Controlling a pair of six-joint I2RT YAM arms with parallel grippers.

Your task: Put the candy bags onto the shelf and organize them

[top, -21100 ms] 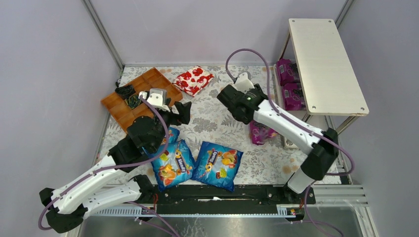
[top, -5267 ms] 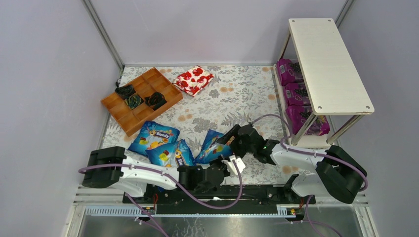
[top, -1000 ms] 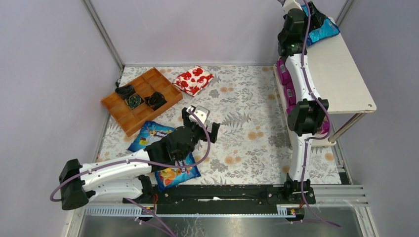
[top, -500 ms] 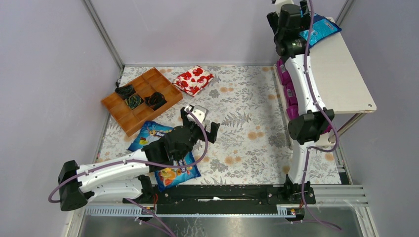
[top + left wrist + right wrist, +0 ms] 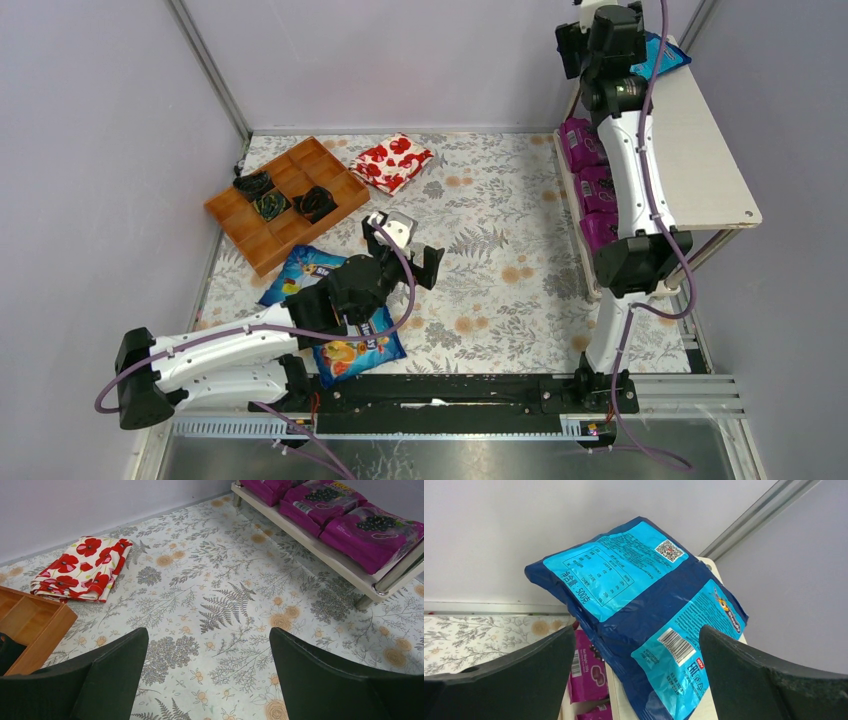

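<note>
One blue candy bag [image 5: 644, 605] lies back side up on the far end of the shelf's top board [image 5: 690, 150], overhanging its left edge. My right gripper [image 5: 636, 632] hovers open just above it, its fingers apart on either side and not touching it; from above, the right gripper [image 5: 612, 35] covers most of that blue bag [image 5: 668, 55]. Three purple candy bags [image 5: 370, 527] lie in a row on the lower board [image 5: 597, 187]. Two more blue bags [image 5: 305, 275] [image 5: 355, 350] lie on the table by my left arm. My left gripper [image 5: 405, 250] hangs open over the floral cloth, holding nothing.
A brown compartment tray [image 5: 285, 200] with dark wrapped pieces sits at the back left. A red-and-white flower packet [image 5: 392, 162] lies beside it. Cage walls close in the table, and the shelf's metal legs [image 5: 387, 582] stand at its right side.
The right gripper has let go of the blue bag, which now lies flat on the top board, and has moved far up and across to the shelf. The left arm has clearly moved.
</note>
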